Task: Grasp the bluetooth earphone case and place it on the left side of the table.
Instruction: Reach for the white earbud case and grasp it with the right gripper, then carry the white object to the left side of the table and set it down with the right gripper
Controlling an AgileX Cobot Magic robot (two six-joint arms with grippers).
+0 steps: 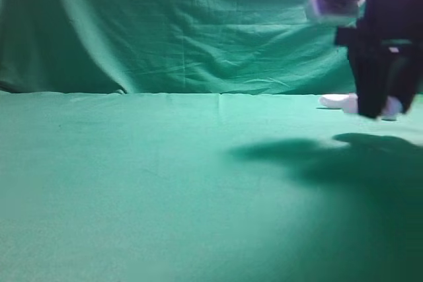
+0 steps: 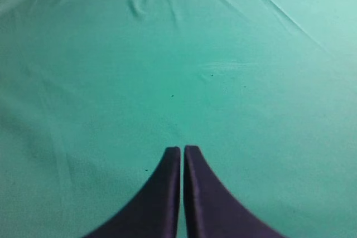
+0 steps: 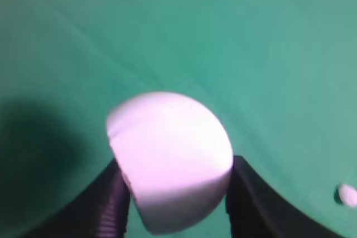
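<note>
We see the right gripper [image 3: 175, 193] with its dark fingers pressed against both flanks of the white, rounded, pill-shaped bluetooth earphone case [image 3: 170, 157], so we judge it is gripping the case across its narrow width, the surest hold for carrying it. In the high view the case [image 1: 340, 102] is held above the far right of the green cloth-covered worktop [image 1: 165, 183], half hidden by the arm, with open cloth to the left where it must go. The left gripper [image 2: 182, 157] hangs above bare cloth with its fingers pinched together, holding nothing, and a tiny white nub [image 3: 347, 194] lies just right of the case.
</note>
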